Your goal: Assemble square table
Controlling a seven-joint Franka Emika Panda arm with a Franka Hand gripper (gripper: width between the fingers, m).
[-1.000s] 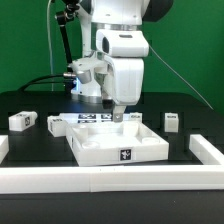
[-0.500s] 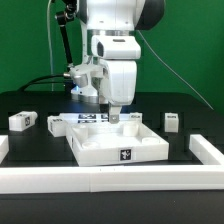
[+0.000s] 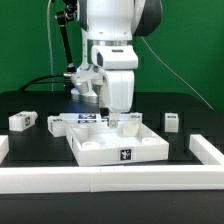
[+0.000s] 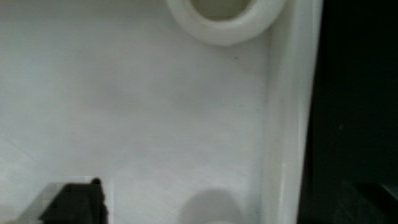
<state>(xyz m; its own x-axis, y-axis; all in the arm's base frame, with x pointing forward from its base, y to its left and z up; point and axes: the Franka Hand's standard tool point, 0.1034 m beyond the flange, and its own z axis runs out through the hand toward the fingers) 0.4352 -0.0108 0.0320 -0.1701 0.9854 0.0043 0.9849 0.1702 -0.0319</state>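
- Plain green backdrop (image 3: 190, 50) across the whole rear, evenly and softly lit.
- Matte black tabletop (image 3: 40, 140) below it.
- Long white rails (image 3: 110, 178) edging the tabletop at front and both sides.
- Dark cables (image 3: 30, 85) trailing at the exterior view's left.

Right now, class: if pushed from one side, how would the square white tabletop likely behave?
The tabletop probably stays stiff, given its thick raised rim. Lying flat and wide, it should slide, not tip. Smooth plastic may slip.
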